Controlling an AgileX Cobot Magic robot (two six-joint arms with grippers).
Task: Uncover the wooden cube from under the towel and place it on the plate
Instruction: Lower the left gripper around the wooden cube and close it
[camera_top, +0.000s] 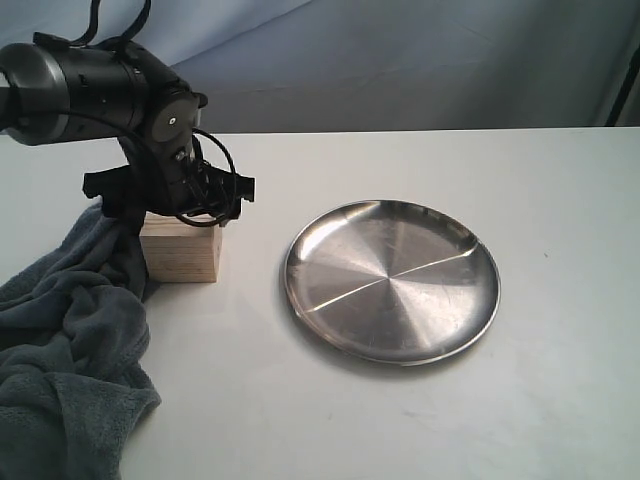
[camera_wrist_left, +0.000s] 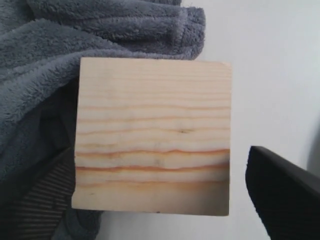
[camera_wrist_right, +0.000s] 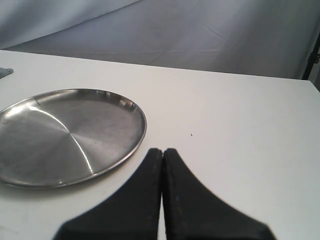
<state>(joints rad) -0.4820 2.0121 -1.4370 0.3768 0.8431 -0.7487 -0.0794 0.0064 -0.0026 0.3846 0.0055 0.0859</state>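
The wooden cube (camera_top: 181, 252) stands uncovered on the white table, pale with reddish grain lines (camera_wrist_left: 152, 135). The dark-grey towel (camera_top: 62, 340) is bunched against its left side and trails toward the front left corner (camera_wrist_left: 45, 75). My left gripper (camera_top: 186, 208) hovers right over the cube, open, one finger on each side (camera_wrist_left: 155, 167). The right finger (camera_wrist_left: 285, 195) is apart from the cube, and the ribbed left finger (camera_wrist_left: 42, 202) sits at the towel side. The steel plate (camera_top: 392, 281) lies bare to the right. My right gripper (camera_wrist_right: 162, 151) is shut on nothing, well above the table.
The white table (camera_top: 520, 200) runs back to a grey-blue cloth backdrop (camera_top: 400, 60). The left arm's black body and cables (camera_top: 100, 90) hang above the cube. The right arm does not show in the exterior view.
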